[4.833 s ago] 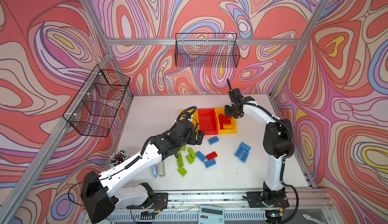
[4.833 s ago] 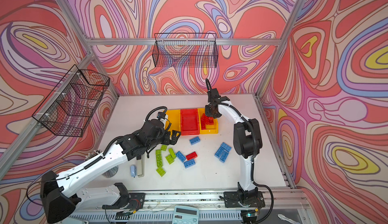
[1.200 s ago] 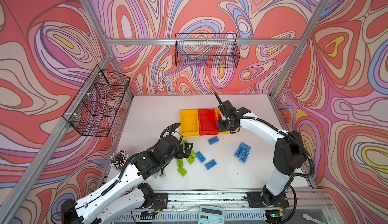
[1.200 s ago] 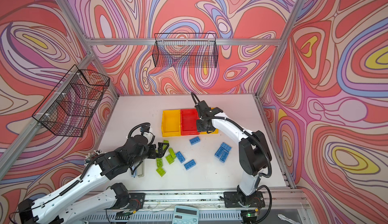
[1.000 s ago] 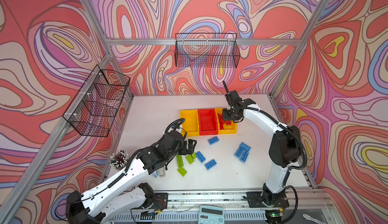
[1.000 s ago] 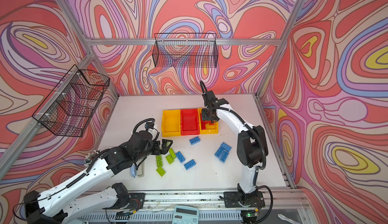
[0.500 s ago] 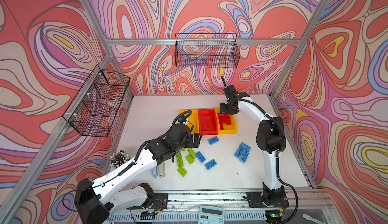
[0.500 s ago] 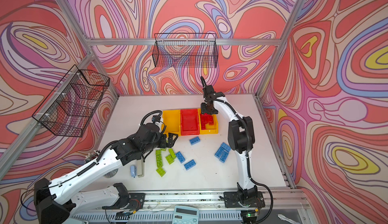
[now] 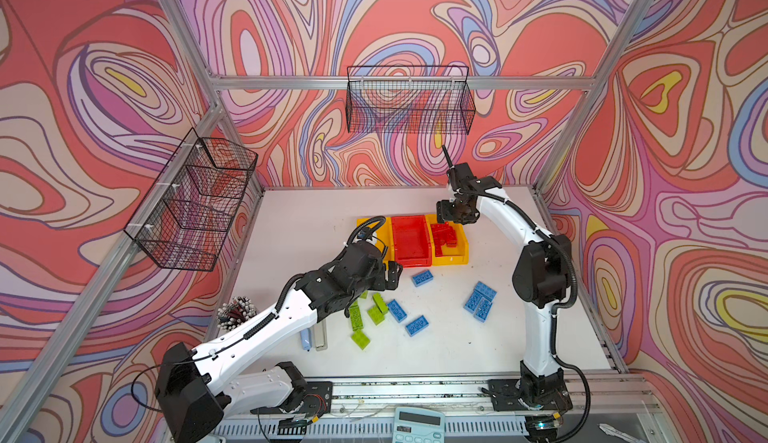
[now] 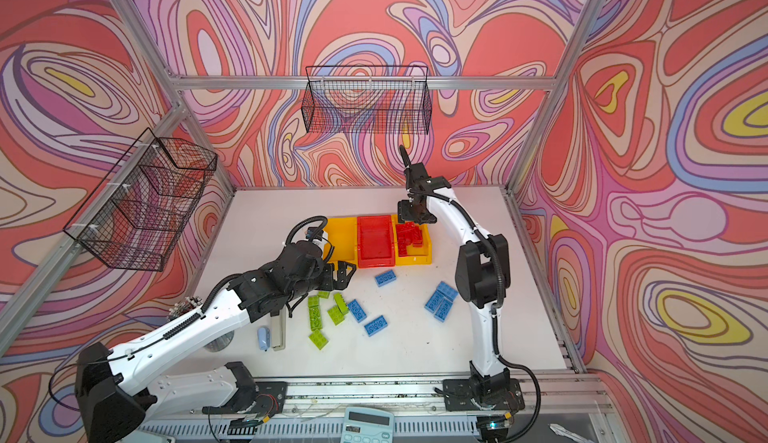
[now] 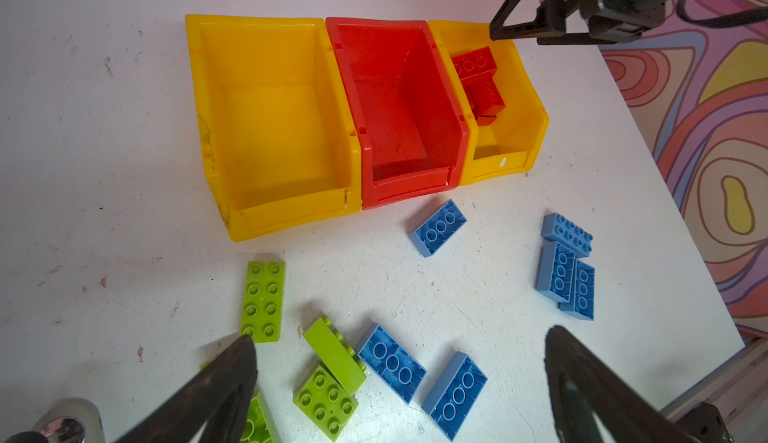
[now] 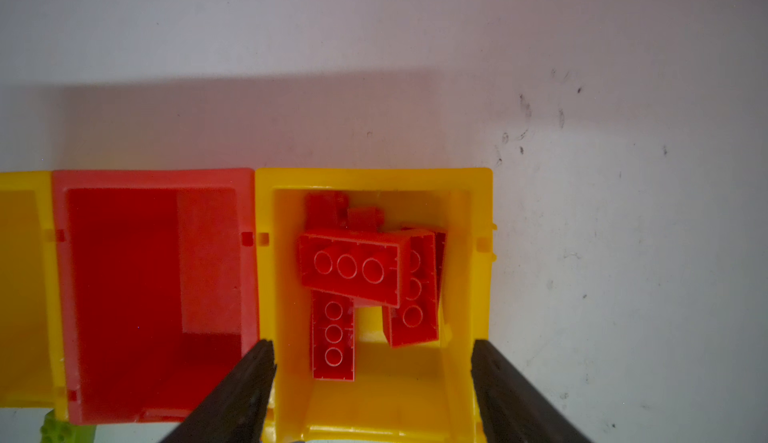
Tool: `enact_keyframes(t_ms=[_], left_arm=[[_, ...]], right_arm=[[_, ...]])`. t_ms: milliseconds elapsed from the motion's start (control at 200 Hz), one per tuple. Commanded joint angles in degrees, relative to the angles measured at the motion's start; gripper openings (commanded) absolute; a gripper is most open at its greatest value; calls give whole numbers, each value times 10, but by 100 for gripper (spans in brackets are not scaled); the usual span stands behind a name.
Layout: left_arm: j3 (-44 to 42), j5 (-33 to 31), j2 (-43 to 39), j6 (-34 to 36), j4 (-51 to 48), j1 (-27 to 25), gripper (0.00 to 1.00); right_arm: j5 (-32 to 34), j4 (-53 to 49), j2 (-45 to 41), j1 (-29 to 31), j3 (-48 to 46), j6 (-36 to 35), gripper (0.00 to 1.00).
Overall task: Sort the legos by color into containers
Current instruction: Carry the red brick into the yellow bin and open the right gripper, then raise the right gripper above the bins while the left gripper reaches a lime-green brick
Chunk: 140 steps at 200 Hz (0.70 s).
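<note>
Currently the right hand (image 12: 372,345) hangs spread and empty over the yellow container (image 12: 374,179) holding the heaped red legos (image 12: 353,266), while the wide-open left hand (image 11: 399,337), above crowded green legos (image 11: 264,299) and blue legos (image 11: 390,362) on the worktop (image 11: 104,150), might catch both colours.

Swirling pink, red and lilac walls (image 9: 415,13) are enclosing a white surface (image 9: 478,349); black wire baskets (image 9: 409,100) are hanging from aluminium rails (image 9: 291,83).

Wire basket (image 9: 409,100) on back wall; calculator (image 9: 419,424) at front edge.
</note>
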Motion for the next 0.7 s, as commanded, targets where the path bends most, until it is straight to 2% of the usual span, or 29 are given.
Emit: enact_keyframes(t_ms=[0,55,65,105,305,451,596,696], left_arm=[[-18,15,-10,-31,-19,3,100],[-28,26,-13,-50,-23,3,100],[-31,27,-12,-54,-23,3,100],[-41,32,-15,-71,-23,3,100],[-91,37,-27,-138,-13,-8,100],[-88,15,-9,-171,-33,-10,99],[-34,-19,46,-154,-96,-8,100],[7,-6,97,-125,-133,9,100]], right_arm=[[-21,-5,-73,0,-47,4,83],[-29,4,-101,0,-79,9,85],[-31,5,-110,0,-88,9,90],[-37,10,-130,0,-112,12,98],[-61,19,-224,2,-210,21,98],[-75,17,-273,7,-255,25,98],[-90,10,-312,10,-284,28,98],[-102,9,-336,10,-305,29,98]])
